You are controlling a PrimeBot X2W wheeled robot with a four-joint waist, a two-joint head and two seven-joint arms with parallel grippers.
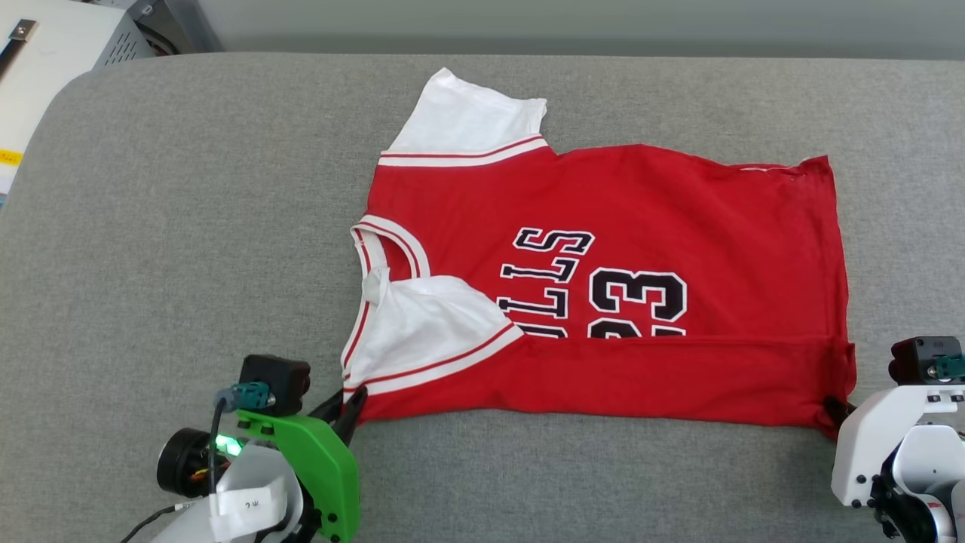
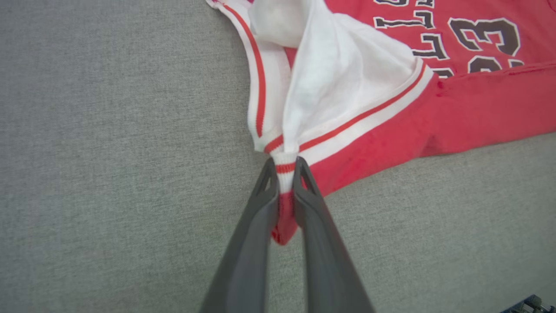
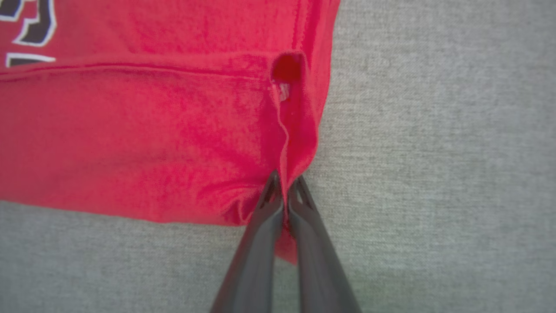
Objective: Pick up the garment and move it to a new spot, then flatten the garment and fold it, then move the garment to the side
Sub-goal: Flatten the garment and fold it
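1. The grey woven surface (image 1: 188,226) runs bare and wide beyond the shirt's far edge and on both sides. A pale box (image 1: 60,38) sits off its far left corner.
2. The garment (image 1: 603,211) lies flat, its long axis running left to right, collar toward the robot's left and hem toward its right. Most of it lies forward of both sets of jaws.
3. Its near edge is already turned over as a red band (image 1: 641,377), covering the lower lettering.
4. The left gripper (image 2: 284,167) is closed on the near left corner, pinching the striped sleeve trim.
5. The right gripper (image 3: 284,180) is closed on the near hem corner, though it probably grips both layers and I cannot be sure.
6. Each arm holds its own end, so a further fold likely means carrying both corners away together.
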